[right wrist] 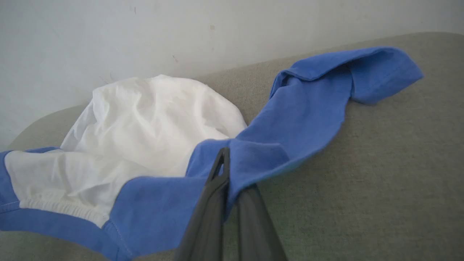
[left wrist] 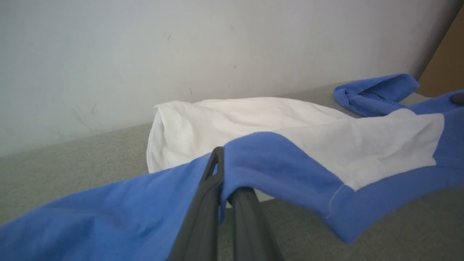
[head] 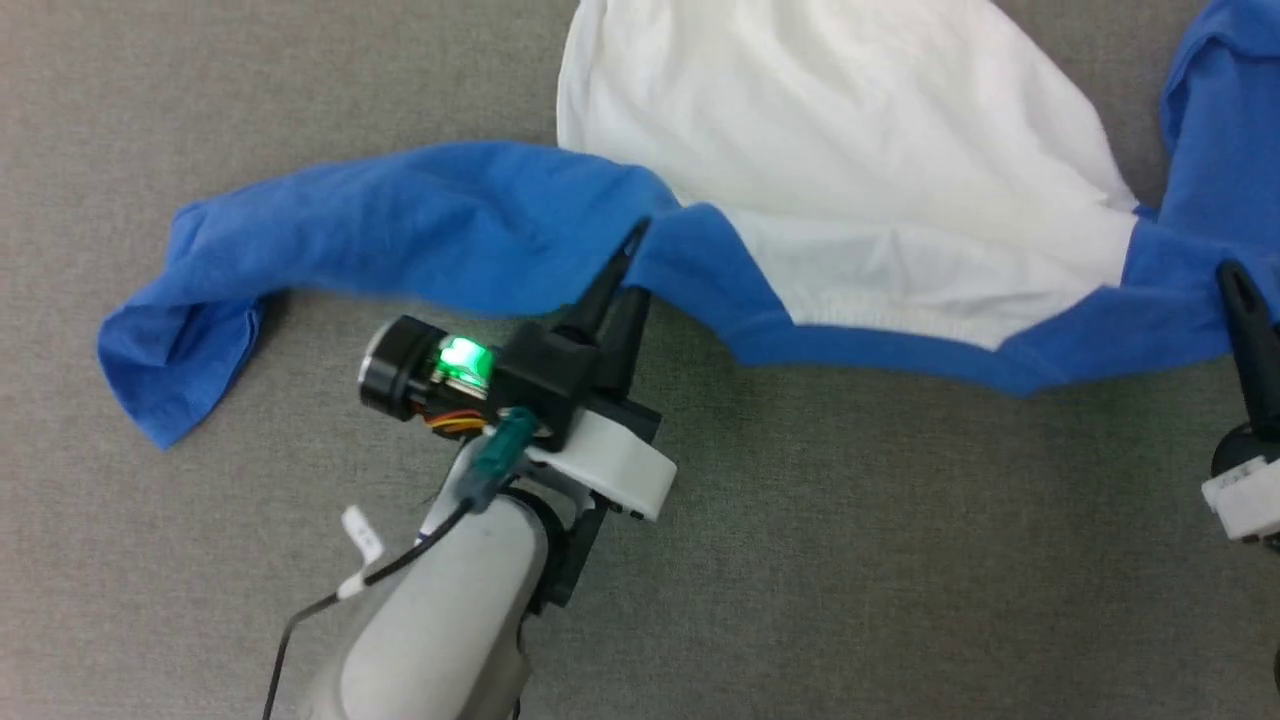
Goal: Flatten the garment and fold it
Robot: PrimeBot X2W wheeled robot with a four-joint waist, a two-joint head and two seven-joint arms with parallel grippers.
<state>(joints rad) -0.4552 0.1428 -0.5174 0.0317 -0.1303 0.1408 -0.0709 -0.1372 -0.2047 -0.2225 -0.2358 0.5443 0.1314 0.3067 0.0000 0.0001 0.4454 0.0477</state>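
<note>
Head view: left hand [head: 632, 265], right hand [head: 1233, 282] clamp garment's [head: 850, 150] blue edge; surface [head: 850, 560] open nearby.

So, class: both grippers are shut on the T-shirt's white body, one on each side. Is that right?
No. The left gripper and right gripper are shut on the T-shirt at its blue shoulders, not its white body, one on each side; see both wrist views.

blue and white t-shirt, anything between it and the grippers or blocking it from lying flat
Nothing visible: the left gripper and right gripper are each shut on blue shoulder cloth of the soft blue-and-white jersey T-shirt.
</note>
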